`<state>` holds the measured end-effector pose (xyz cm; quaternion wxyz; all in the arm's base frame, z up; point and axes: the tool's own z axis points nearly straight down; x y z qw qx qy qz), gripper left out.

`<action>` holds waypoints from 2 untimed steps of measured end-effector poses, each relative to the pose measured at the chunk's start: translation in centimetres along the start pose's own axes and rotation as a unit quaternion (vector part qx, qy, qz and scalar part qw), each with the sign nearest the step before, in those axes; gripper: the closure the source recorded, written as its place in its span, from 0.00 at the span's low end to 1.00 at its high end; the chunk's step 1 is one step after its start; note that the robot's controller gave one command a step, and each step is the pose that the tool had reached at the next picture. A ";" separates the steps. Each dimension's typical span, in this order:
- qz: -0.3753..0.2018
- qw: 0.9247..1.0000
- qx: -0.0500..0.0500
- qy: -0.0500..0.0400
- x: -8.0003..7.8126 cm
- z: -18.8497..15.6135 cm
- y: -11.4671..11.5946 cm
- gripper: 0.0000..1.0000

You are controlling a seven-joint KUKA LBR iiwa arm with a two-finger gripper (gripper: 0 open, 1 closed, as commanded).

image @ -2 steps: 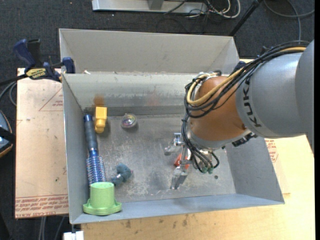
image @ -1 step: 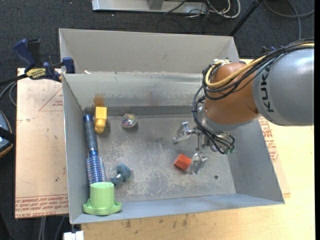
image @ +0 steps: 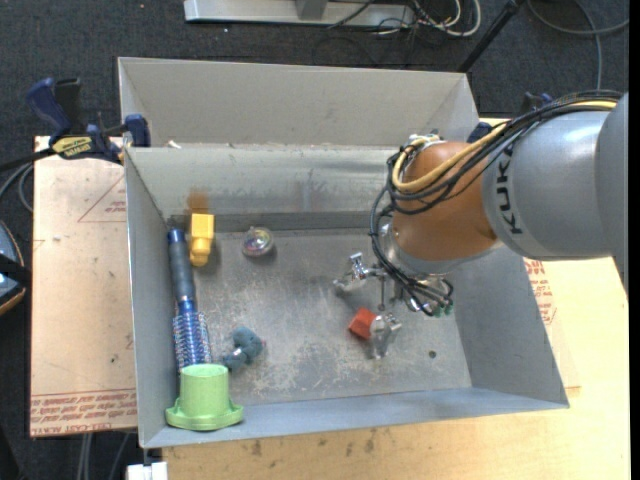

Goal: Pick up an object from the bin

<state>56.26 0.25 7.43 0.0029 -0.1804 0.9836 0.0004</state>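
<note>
As jaws gape wide, red block point(image: 360, 324) beside

A robotics lab or test cell: an industrial arm point(image: 560, 183) (KUKA lettered on its grey casing) reaches into a grey metal bin point(image: 300, 108) set over dark carpeted floor point(image: 60, 18), where loose cables point(image: 440, 6) trail past a metal stand base point(image: 290, 6).

My gripper point(image: 368, 303) is low over the right part of the grey bin point(image: 300, 183), with fingers spread apart. A small red block point(image: 360, 324) lies just beside one finger.
</note>
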 end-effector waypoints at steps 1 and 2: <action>0.001 1.000 0.001 -0.005 -0.2 -0.4 -0.1 1.00; 0.013 1.000 0.003 -0.003 0.6 -13.4 -5.5 1.00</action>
